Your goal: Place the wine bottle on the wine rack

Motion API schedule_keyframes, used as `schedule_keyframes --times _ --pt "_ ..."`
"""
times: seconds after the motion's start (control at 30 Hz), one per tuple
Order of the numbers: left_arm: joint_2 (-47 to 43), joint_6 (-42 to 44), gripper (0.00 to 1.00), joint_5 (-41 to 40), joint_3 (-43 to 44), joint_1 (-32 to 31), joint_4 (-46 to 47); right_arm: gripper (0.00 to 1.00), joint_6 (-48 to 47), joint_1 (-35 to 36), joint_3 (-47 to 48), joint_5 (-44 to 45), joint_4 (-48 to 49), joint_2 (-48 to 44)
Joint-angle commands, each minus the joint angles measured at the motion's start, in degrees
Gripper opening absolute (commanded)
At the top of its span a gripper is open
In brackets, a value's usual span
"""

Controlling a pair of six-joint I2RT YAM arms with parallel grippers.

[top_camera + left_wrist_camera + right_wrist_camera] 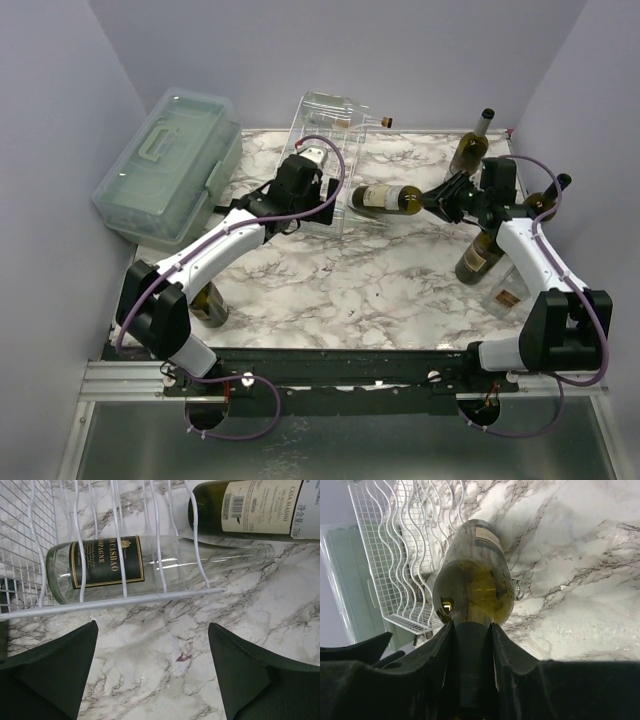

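Observation:
My right gripper point(440, 197) is shut on the neck of a dark green wine bottle point(388, 198) with a pale label and holds it lying flat, base toward the wine rack point(325, 130). In the right wrist view the fingers point(507, 650) clamp the neck and the bottle point(472, 580) points at the rack's white wire grid point(405, 555). My left gripper point(305, 185) is open and empty at the rack's front edge. In the left wrist view point(152, 645) it hovers over bare marble. Beyond the wire point(115, 600) lies a clear bottle point(125, 565) with a black label, and the held green bottle point(250, 510) shows above it.
A pale-green lidded storage box point(170, 165) stands at the back left. Wine bottles point(480, 255) stand at the back right point(470, 150), at the right edge point(545, 200) and beside the right arm. A clear bottle point(505, 290) by the right arm and a dark bottle by the left arm point(210, 305) sit nearer.

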Motion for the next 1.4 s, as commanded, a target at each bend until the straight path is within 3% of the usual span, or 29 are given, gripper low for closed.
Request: schedule_keyframes --times 0.0,0.23,0.43,0.77,1.0,1.37 --pt "-4.28 1.03 0.94 -3.59 0.49 0.54 0.83 0.00 -2.49 0.17 4.97 0.17 -1.47 -3.72" --pt "-5.92 1.03 0.95 -5.50 -0.62 0.72 1.34 0.01 -2.18 -1.05 10.57 1.66 -2.47 -3.51" --pt "-5.94 1.16 0.95 -5.33 -0.58 0.81 1.36 0.01 -0.59 -1.15 13.85 -3.73 0.40 -0.78" --pt "-6.36 1.12 0.95 -5.42 -0.65 0.90 1.36 0.01 -0.59 -1.15 27.22 -8.90 -1.85 4.65" --pt "-8.31 1.42 0.96 -5.77 -1.01 0.95 1.80 0.01 5.73 -0.22 30.94 -17.24 5.23 11.37" --pt "-12.93 3.93 0.97 -11.46 -2.72 1.07 3.06 0.01 14.48 6.22 33.16 -18.01 18.77 21.08"
